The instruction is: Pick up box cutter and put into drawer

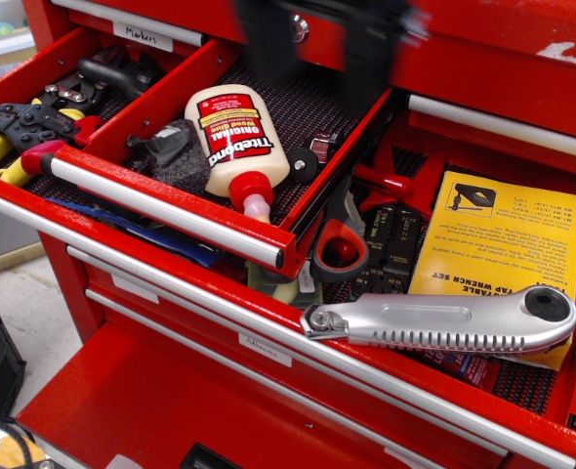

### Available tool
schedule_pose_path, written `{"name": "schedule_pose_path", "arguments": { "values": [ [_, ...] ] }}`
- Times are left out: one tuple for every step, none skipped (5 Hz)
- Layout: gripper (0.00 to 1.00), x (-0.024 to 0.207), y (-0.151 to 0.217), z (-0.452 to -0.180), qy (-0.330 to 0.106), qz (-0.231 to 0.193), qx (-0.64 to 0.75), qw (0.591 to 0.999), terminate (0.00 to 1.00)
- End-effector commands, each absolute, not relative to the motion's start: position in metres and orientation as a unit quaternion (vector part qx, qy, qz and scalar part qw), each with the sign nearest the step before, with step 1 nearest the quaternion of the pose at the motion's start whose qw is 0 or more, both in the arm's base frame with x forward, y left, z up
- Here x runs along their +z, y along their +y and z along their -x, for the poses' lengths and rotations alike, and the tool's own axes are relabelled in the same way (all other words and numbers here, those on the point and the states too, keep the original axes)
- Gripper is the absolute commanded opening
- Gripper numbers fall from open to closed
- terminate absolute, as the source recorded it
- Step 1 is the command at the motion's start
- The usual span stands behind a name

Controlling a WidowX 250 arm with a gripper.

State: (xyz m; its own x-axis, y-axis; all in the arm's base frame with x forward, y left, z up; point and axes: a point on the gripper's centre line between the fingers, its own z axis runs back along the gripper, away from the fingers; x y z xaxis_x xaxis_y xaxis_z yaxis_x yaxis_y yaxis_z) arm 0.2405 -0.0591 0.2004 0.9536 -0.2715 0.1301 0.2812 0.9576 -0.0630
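A red tool chest (pixel 171 391) fills the view; pale floor (pixel 24 293) is seen at lower left. The narrow drawer (pixel 171 210) w/ black mesh liner is pulled out; a Titebond glue bottle (pixel 234 142) is laid in it, cap toward the silver front bar. In the wider drawer (pixel 444 391) below, the box cutter (pixel 444 322) is laid across the front edge, partly on a yellow manual (pixel 498 239); red-looped scissors (pixel 339 244) are seen just beside. The gripper (pixel 317 39) is blurred at top, over the narrow drawer's back; fingers spread apart, nothing held.
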Motion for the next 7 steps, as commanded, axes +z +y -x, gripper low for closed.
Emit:
{"name": "schedule_pose_path", "arguments": {
  "values": [
    [1.0,0.18,-0.105,-0.241,-0.069,0.013,-0.357,0.931,0.0],
    [1.0,0.148,-0.117,-0.235,-0.1,0.035,-0.424,0.9,0.0],
    [1.0,0.128,-0.121,-0.235,-0.122,0.042,-0.416,0.9,0.0],
    [1.0,0.107,-0.128,-0.237,-0.14,0.049,-0.399,0.905,0.0],
    [1.0,0.097,-0.131,-0.239,-0.151,0.066,-0.395,0.904,0.0],
    [1.0,0.088,-0.134,-0.241,-0.161,0.071,-0.394,0.902,0.0],
    [1.0,0.079,-0.133,-0.241,-0.171,0.069,-0.4,0.898,0.0]
  ]
}}
